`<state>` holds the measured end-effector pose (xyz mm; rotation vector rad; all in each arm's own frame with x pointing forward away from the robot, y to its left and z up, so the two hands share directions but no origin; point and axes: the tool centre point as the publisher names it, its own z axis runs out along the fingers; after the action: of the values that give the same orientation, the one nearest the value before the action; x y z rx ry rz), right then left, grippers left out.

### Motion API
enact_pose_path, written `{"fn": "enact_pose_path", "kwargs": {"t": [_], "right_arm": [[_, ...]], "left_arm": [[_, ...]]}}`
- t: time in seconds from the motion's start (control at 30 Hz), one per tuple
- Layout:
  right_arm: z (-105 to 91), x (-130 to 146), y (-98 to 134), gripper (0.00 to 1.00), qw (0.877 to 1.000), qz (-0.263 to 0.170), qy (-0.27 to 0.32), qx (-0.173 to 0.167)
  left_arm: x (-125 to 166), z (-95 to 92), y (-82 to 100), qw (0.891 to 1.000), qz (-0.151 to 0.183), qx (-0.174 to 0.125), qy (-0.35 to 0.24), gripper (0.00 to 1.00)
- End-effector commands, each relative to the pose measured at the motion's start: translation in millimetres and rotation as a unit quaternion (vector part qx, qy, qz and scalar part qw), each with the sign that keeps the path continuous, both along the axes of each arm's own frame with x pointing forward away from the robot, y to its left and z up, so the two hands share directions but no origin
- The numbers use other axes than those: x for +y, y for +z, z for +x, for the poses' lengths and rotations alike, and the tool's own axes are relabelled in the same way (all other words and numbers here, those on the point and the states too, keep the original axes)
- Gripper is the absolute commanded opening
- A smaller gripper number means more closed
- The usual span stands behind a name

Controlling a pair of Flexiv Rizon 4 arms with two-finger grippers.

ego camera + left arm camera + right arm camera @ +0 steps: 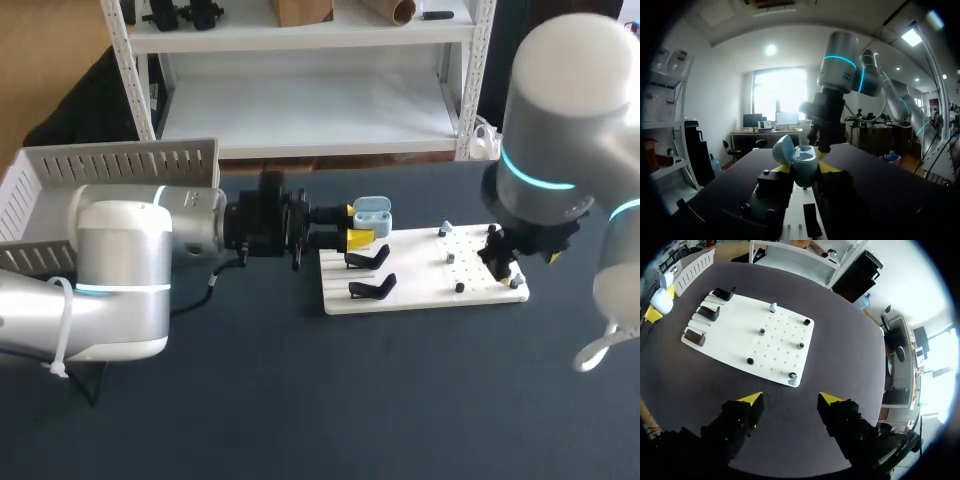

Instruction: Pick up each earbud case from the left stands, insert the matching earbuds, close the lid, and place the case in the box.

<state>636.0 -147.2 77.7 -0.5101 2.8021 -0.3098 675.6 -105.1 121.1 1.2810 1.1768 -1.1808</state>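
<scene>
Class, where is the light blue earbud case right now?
In the head view the earbud case is held, lid open, in the left gripper at the far left corner of the white board, just behind the black stands.

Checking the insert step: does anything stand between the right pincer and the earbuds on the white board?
Nothing visible does. The right pincer hangs open above the white board's end, with the nearest earbud just ahead of it and only bare surface between. The left pincer holds the open case well aside.
</scene>
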Motion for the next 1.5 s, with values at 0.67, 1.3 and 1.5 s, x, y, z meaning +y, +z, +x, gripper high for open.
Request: {"fn": "enact_pose_path", "kwargs": {"t": [0.67,1.3,1.5], "right_arm": [[15.8,-3.3,-39.1,0.48,0.999,0.038,-0.022,0.014],[20.7,-11.0,-52.1,0.37,0.998,0.040,-0.041,-0.002],[21.2,-11.9,-55.4,0.34,0.998,0.044,-0.045,-0.008]], "left_arm": [[0.4,0.5,-1.0,1.000,-0.001,0.000,-0.001,0.00],[0.4,0.5,-1.0,1.000,-0.001,0.000,-0.001,0.00],[0.4,0.5,-1.0,1.000,-0.001,0.000,-0.001,0.00]]}}
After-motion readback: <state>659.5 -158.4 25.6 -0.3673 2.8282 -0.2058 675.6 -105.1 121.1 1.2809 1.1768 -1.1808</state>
